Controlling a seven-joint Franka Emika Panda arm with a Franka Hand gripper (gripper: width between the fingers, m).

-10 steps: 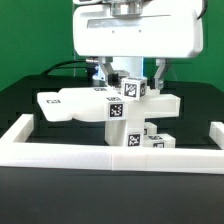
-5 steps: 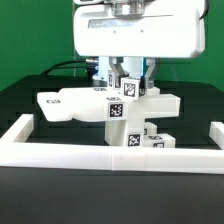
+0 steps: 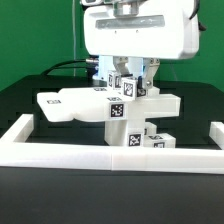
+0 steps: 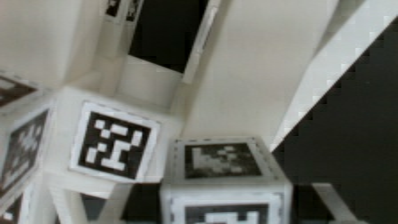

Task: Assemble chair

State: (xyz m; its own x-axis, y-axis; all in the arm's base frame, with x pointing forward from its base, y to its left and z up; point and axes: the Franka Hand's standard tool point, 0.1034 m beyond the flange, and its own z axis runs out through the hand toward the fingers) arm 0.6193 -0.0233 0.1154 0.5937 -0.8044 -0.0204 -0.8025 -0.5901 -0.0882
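Note:
The chair parts are white blocks with black-and-white tags. The flat seat plate (image 3: 75, 105) lies across the middle, joined to a tagged upright piece (image 3: 119, 111) with more tagged pieces (image 3: 133, 137) beneath it. A small tagged block (image 3: 130, 89) stands on top. My gripper (image 3: 130, 84) straddles this block from above, one finger on each side, gripping it. In the wrist view the tagged block (image 4: 222, 175) fills the middle between the fingers of my gripper (image 4: 222, 205). A second tagged face (image 4: 111, 140) is beside it.
A long low white border wall (image 3: 110, 155) runs along the front and turns back at both ends (image 3: 18, 128). The dark table top (image 3: 30, 100) lies around the parts. A black cable (image 3: 70, 65) runs behind the arm against the green backdrop.
The fingers have closed in from a wide spread to grip the sides of the small tagged block. The arm body has turned slightly. The small tagged block has turned with the gripper; the other parts have not moved.

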